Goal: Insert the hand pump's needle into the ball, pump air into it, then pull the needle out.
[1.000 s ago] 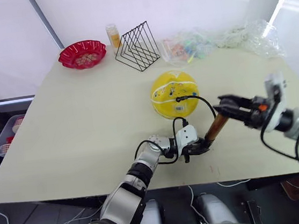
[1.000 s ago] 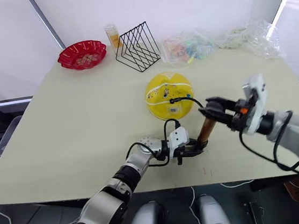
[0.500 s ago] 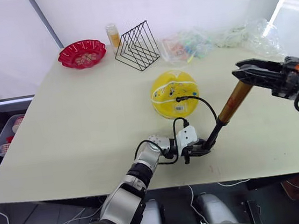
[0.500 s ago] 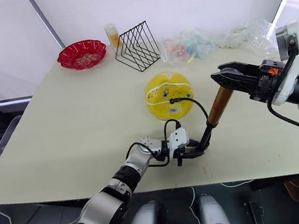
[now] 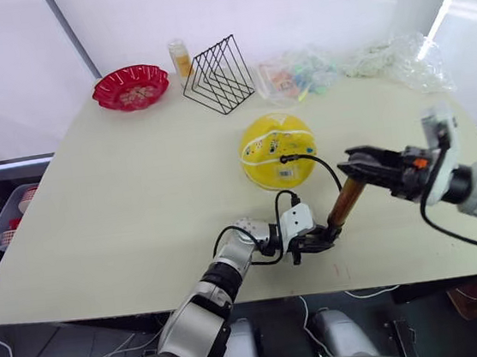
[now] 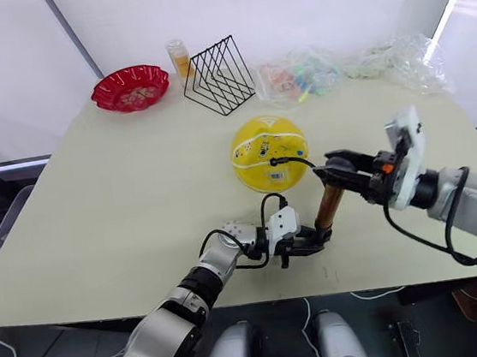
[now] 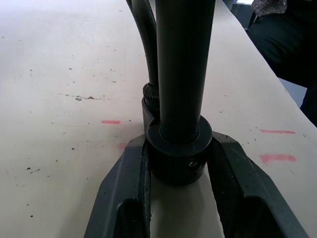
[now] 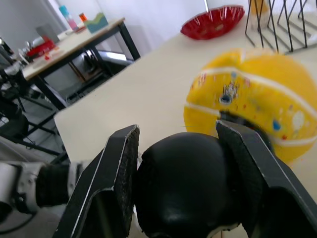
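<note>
The short hand pump with the shiny orange-gold barrel [image 5: 345,202] stands tilted on the pale beige tabletop [image 5: 137,199], its lower black end cap down near the front edge and its black handle up and toward the robot's right. The left hand [image 5: 313,241] lies low on the tabletop, its 2 black fingers [image 7: 124,188] closed around the pump's black base cap, pressing on both sides of it. The right hand [image 6: 334,170] is closed on the rounded black handle at the top of the pump, with 1 finger [image 8: 111,183] on each side of it.

The thin black flexible hose [image 5: 323,164] leaves the base of the pump, loops up and arcs over to the yellow rubber ball with white seam lines [image 5: 276,148], which sits on the tabletop just behind the pump. The small black angled connector of the needle [image 5: 286,158] rests against the ball's front face; the metal pin itself is too small to make out.

At the far edge of the tabletop are a red scalloped bowl [image 5: 131,85], a black wire rack [image 5: 218,75], a small jar with orange contents [image 5: 180,58] and crumpled clear plastic bags [image 5: 346,67].
</note>
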`<action>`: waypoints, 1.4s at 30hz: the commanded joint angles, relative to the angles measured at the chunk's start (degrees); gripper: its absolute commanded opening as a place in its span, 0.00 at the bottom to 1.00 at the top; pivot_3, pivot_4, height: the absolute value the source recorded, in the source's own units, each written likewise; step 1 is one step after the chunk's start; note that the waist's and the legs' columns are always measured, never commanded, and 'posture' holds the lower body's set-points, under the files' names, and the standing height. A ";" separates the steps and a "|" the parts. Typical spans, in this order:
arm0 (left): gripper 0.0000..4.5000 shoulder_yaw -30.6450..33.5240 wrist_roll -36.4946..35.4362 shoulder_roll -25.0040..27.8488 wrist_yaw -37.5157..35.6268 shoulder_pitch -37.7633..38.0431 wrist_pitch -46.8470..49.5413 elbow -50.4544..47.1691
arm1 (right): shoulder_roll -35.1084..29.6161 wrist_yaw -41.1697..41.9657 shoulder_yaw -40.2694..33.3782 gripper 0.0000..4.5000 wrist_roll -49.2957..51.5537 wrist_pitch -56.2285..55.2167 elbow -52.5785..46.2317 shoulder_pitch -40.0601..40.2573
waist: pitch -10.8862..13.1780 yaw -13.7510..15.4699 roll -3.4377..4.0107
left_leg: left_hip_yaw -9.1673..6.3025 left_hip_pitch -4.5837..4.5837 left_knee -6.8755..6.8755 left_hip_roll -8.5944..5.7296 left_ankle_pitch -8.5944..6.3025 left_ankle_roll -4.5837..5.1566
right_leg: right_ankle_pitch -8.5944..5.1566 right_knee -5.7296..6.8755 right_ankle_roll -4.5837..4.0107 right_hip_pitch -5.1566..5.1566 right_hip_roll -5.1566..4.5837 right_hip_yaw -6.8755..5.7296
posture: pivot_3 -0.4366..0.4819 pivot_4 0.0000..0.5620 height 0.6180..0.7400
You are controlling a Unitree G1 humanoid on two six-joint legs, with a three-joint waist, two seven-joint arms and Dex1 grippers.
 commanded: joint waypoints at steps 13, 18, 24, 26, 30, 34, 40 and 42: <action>0.25 -2.43 2.90 0.50 -1.62 1.03 0.20 3.11 | -2.80 5.39 -9.59 0.44 -0.10 -4.01 -0.45 -1.88 | 0.01 0.02 0.11 | 0.05 0.03 0.05 -0.05 0.00 0.00 | 0.01 0.00 0.01 0.04 -0.05 0.04 | 0.48 0.27 0.96; 0.25 -2.59 3.04 0.56 -1.90 0.94 -0.06 3.30 | -10.32 2.09 -16.45 0.44 11.48 2.53 3.62 -9.32 | 0.06 0.18 0.18 | -0.01 -0.05 0.04 -0.04 0.00 0.00 | 0.00 -0.01 0.00 0.00 -0.05 -0.02 | 0.48 0.27 0.96; 0.25 -2.65 3.09 0.60 -1.96 0.81 -0.46 3.44 | -15.17 -2.85 -18.64 0.44 19.77 6.66 7.86 -15.77 | 0.09 0.10 0.21 | 0.03 -0.06 0.03 -0.03 0.00 0.00 | 0.01 -0.02 0.00 -0.01 -0.06 0.02 | 0.48 0.27 0.96; 0.25 -2.58 3.06 0.59 -1.82 0.65 -0.58 3.60 | -15.99 -3.80 -18.37 0.44 20.84 7.83 8.53 -16.70 | 0.09 0.08 0.22 | 0.05 -0.13 0.03 -0.03 0.00 0.00 | 0.01 -0.02 0.00 -0.07 -0.06 0.04 | 0.48 0.27 0.96; 0.25 -2.47 3.00 0.53 -1.68 0.54 -0.76 3.81 | -15.26 -4.15 -16.26 0.44 18.97 8.96 7.49 -15.01 | 0.12 0.10 0.27 | 0.06 -0.15 0.04 -0.03 0.00 0.00 | 0.01 -0.02 0.01 -0.09 -0.06 0.05 | 0.48 0.27 0.96; 0.25 -2.38 3.06 0.46 -1.40 0.37 -0.73 4.34 | -7.77 -2.53 -5.67 0.44 7.74 6.04 0.46 -3.20 | -0.25 0.13 -0.14 | -0.03 -0.07 -0.01 0.00 0.00 0.01 | 0.00 -0.04 0.00 -0.01 -0.01 -0.01 | 0.48 0.27 0.96; 0.25 -2.51 3.44 0.20 -1.38 -0.18 1.36 5.37 | -2.30 0.94 2.76 0.44 -4.39 0.02 -0.69 4.21 | -0.48 -0.04 -0.24 | 0.02 0.10 0.06 0.00 0.00 0.00 | 0.00 0.01 0.02 0.10 -0.02 0.01 | 0.48 0.27 0.96; 0.25 -2.62 3.80 0.27 -1.28 -0.38 2.21 5.58 | -1.30 2.02 3.96 0.44 -6.88 -1.27 -0.71 5.60 | -0.49 0.03 -0.21 | -0.02 0.11 0.06 0.01 0.00 0.00 | -0.01 0.02 0.01 0.10 0.00 -0.03 | 0.48 0.27 0.96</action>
